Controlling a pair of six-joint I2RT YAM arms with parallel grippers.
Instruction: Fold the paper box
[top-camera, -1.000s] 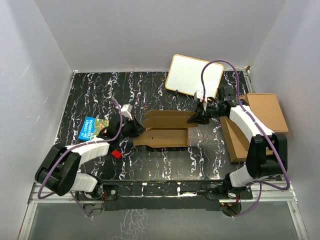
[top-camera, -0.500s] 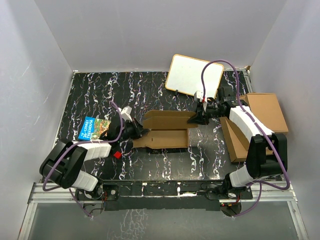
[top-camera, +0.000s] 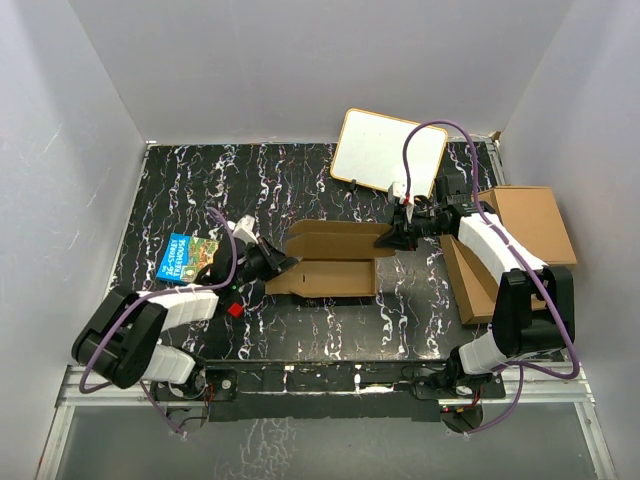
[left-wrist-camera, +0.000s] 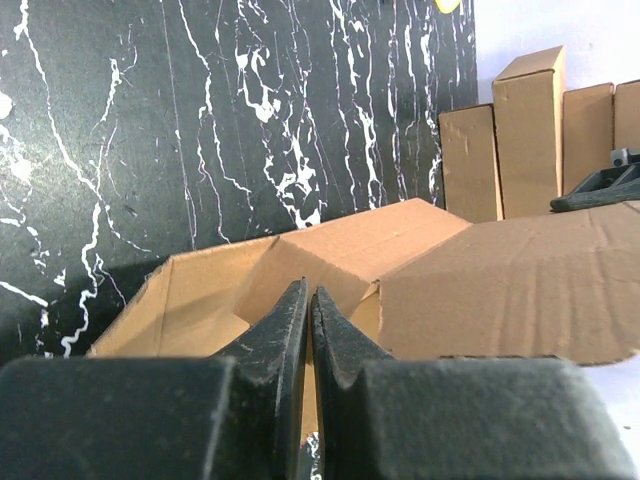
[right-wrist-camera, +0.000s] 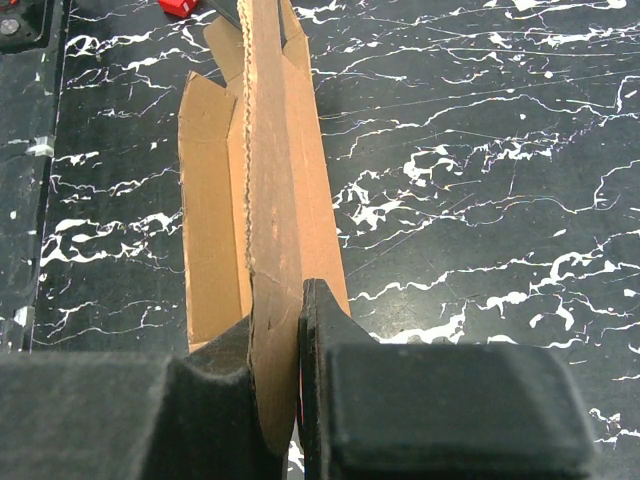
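At centre, right hand (top-camera: 398, 236) pinches the paper box (top-camera: 335, 275) — left hand (top-camera: 272, 263) closed.

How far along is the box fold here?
Done: one long wall of the paper box stands up. In hand: the right hand is shut on that wall's edge, and the left hand is shut at the opposite end, its grip unclear. Left: the near panel lies flat, so there is no closed box yet.
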